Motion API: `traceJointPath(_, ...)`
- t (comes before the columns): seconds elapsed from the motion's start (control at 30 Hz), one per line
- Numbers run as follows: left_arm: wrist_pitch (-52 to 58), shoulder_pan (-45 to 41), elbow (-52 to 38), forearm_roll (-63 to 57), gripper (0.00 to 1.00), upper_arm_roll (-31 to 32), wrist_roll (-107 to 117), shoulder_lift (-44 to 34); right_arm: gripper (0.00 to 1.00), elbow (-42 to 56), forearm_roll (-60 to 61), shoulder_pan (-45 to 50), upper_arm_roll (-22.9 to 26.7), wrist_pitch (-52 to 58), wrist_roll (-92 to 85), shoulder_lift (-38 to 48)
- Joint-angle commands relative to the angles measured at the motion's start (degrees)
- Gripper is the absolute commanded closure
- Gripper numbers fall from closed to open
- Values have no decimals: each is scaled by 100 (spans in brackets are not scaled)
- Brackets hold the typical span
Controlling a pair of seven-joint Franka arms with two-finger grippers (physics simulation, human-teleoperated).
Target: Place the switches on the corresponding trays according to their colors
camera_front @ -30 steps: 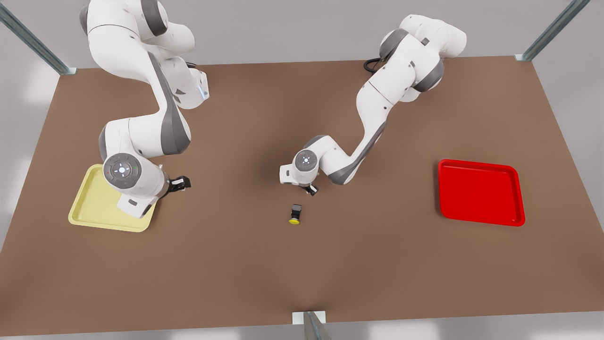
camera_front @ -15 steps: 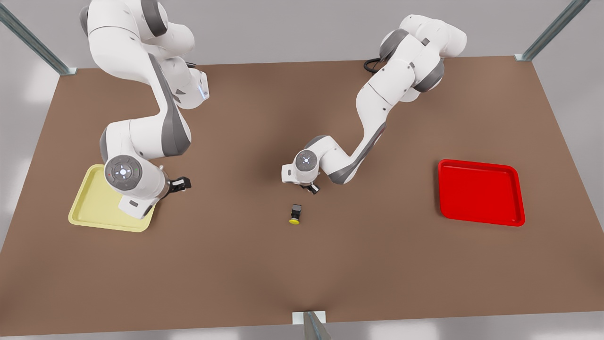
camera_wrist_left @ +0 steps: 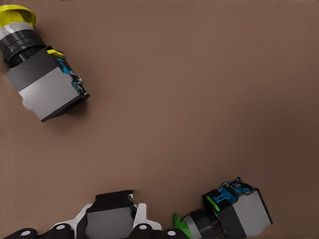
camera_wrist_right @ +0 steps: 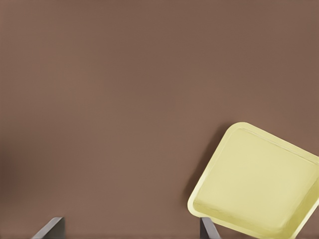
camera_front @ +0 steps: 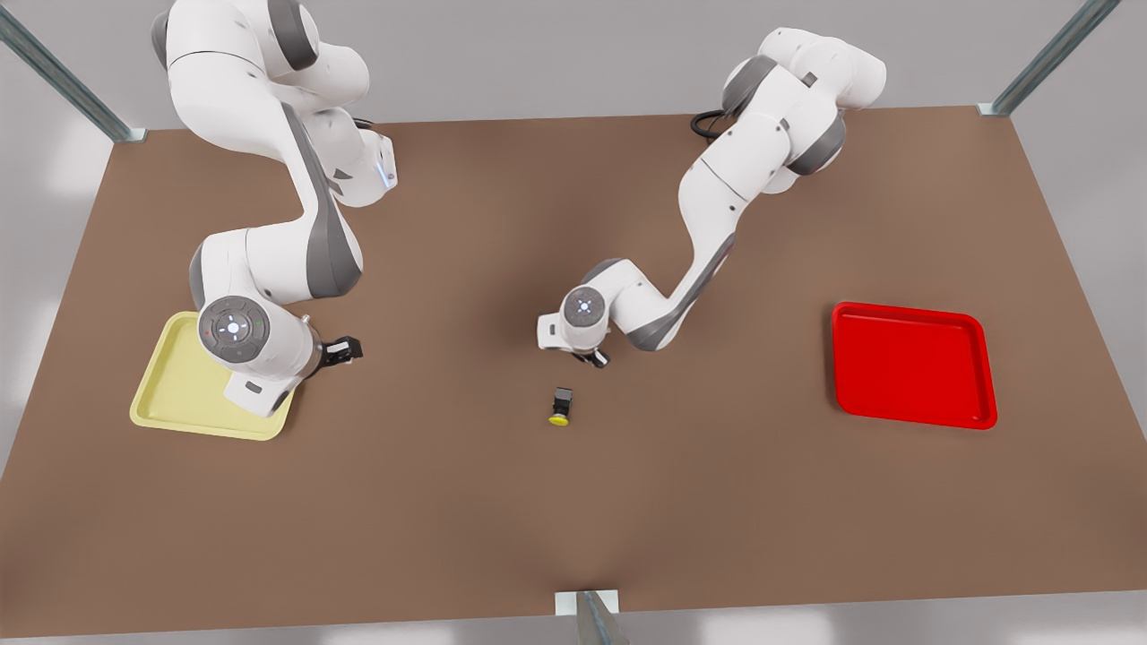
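Yellow switch (camera_front: pixel 560 408) unmoved | L claw (camera_front: pixel 592 359) drifted, grip unclear | R claw (camera_front: pixel 351 348) released

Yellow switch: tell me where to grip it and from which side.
Grip the yellow switch across its blocky grey body, coming from above. It lies on its side, so the flat flanks suit the fingers better than the round cap. The left gripper hovers nearest.
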State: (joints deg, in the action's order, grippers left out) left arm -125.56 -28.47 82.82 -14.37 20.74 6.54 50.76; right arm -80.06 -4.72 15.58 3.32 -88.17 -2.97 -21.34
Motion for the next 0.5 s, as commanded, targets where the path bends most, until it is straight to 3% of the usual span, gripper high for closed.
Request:
traceJointPath(0.0,312,104,-29,13,53,1,-21,-84,0,-1,6,-2,19,2,-28,7)
traceJointPath(0.1,2007,552,-108,57,55,36,-372,-637,0,8,6,-2,19,-7,-28,7)
traceJointPath(0.17,4037,1282,-555,180,53,10,-1137,-1086,0,8,6,33,19,-138,-20,-19)
traceJointPath(0.23,5058,2345,-1101,163,52,9,-1234,-1086,0,-1,41,454,81,-516,419,-248)
traceJointPath(0.33,5165,3698,-1242,84,52,-8,-1515,-1077,0,61,41,1341,98,-1623,2430,-994)
traceJointPath(0.4,4716,4516,-522,101,52,1,-2033,-1437,0,87,41,1693,98,-2159,3793,-1302)
traceJointPath(0.47,4672,4640,93,40,54,-552,-2253,-1709,0,131,225,1825,98,-2415,4891,-1539)
